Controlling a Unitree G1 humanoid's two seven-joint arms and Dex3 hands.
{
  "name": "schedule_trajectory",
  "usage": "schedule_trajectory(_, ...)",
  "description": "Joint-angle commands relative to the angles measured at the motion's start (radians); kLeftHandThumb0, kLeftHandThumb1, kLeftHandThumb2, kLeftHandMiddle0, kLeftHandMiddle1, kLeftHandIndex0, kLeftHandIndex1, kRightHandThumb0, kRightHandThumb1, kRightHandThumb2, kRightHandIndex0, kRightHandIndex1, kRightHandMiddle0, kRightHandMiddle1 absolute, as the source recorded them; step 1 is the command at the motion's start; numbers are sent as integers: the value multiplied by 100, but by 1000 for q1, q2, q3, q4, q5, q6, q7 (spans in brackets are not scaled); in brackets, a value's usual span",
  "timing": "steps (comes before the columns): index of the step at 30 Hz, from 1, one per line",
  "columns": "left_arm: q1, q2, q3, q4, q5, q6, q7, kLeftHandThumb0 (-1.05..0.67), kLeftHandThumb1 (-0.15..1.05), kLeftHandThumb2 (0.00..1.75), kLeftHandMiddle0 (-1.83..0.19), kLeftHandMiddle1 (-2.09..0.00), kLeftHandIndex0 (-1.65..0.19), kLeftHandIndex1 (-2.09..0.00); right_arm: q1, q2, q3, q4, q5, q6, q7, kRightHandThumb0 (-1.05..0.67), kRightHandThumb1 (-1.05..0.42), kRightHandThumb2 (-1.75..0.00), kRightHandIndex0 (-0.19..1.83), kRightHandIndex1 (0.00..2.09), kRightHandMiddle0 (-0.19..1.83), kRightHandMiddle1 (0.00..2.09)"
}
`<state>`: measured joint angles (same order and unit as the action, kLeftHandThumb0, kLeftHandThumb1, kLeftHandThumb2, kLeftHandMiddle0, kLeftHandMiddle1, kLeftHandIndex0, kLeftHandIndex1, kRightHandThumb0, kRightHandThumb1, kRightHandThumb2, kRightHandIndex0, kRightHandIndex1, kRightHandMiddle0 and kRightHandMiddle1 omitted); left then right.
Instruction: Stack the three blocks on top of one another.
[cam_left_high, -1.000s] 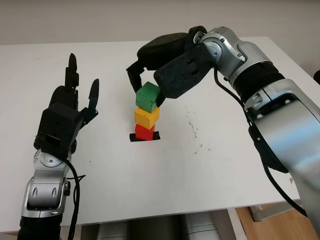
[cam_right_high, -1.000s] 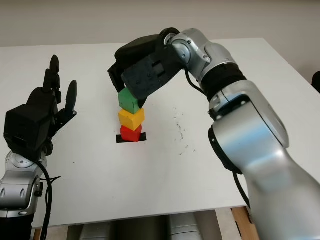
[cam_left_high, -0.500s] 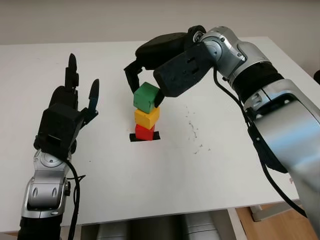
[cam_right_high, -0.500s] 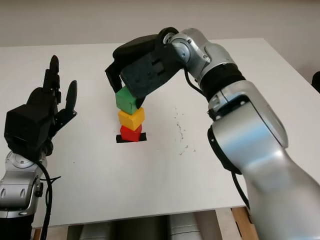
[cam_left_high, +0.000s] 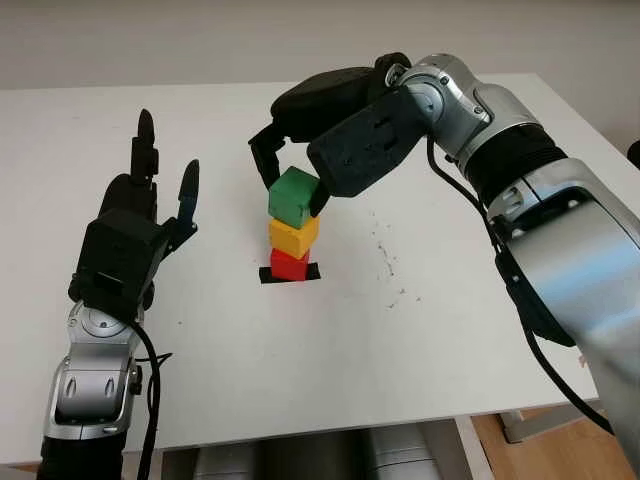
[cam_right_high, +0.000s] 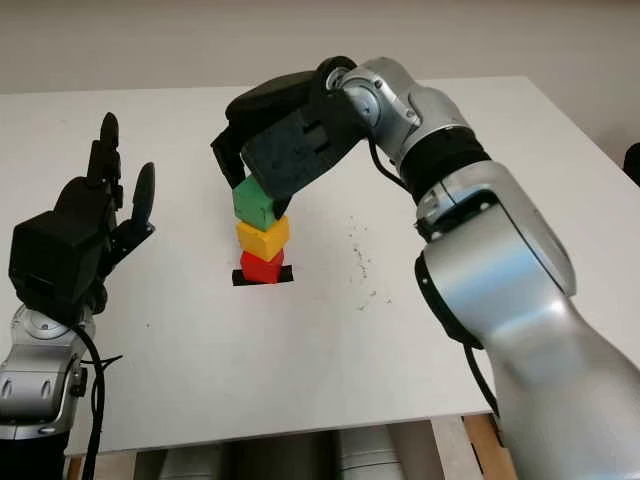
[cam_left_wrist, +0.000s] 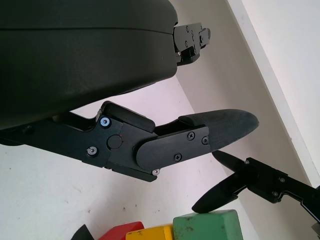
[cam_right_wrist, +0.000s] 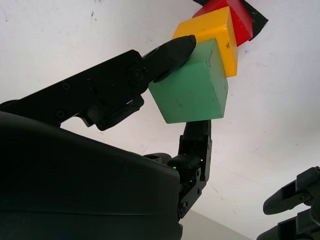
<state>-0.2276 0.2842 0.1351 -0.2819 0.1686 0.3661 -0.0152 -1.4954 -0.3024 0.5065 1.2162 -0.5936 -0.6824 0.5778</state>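
Observation:
A red block (cam_left_high: 289, 265) sits on a black tape mark (cam_left_high: 311, 272) in the middle of the white table (cam_left_high: 400, 370). A yellow block (cam_left_high: 294, 237) stands on the red one. The green block (cam_left_high: 293, 196) is on top of the yellow one, tilted, with its lower edge touching it. My right hand (cam_left_high: 291, 180) reaches in from the right and is shut on the green block; in the right wrist view one fingertip (cam_right_wrist: 177, 47) presses its upper corner and another finger (cam_right_wrist: 196, 142) is at its far side. My left hand (cam_left_high: 150, 205) is held up open, left of the stack.
Small dark specks (cam_left_high: 386, 257) mark the table right of the stack. The table's front edge (cam_left_high: 330, 428) runs close to me, and its far edge meets a pale wall. The right forearm (cam_left_high: 500, 140) spans the space above the table's right rear.
The right hand has shifted the green block a little to the left over the yellow block. The left hand, the yellow block and the red block have stayed put.

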Motion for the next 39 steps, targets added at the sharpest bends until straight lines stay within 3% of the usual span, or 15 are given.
schedule_trajectory(1, 1, -3, -3, -14, 5, -1, 4, -81, 105, 70, 19, -4, 17, -5, -16, 4, -1, 10, 0, 7, 8, -43, -90, -5, 31, 5, 48, 142)
schedule_trajectory(9, 0, -3, -5, -18, 8, 5, 4, -81, 105, 70, 19, -4, 18, -5, -10, 12, -4, 3, 8, 62, 48, -45, -90, -5, 19, 2, 35, 114)
schedule_trajectory(18, 0, -6, -4, -18, 7, 5, 5, -81, 105, 69, 19, -4, 17, -6, -3, 13, -3, 3, 6, 41, 28, -53, -90, -5, 4, 4, 23, 44)
schedule_trajectory(26, -3, -8, -3, -12, 14, 4, 5, -81, 105, 69, 19, -5, 17, -6, -4, 18, -7, 12, 11, 50, 27, -73, -85, -5, -6, 2, 1, 20)
schedule_trajectory(35, -8, -7, 0, -7, 16, 2, 5, -82, 105, 69, 19, -5, 17, -5, -21, 10, -41, 11, 58, 43, 75, -92, -87, -6, -18, 1, -8, 10)
schedule_trajectory(39, -10, -6, 1, -7, 14, 7, 3, -82, 105, 68, 19, -5, 17, -5, -41, 2, -67, 6, 91, 86, 164, -91, -87, -6, -19, 0, -14, 7)
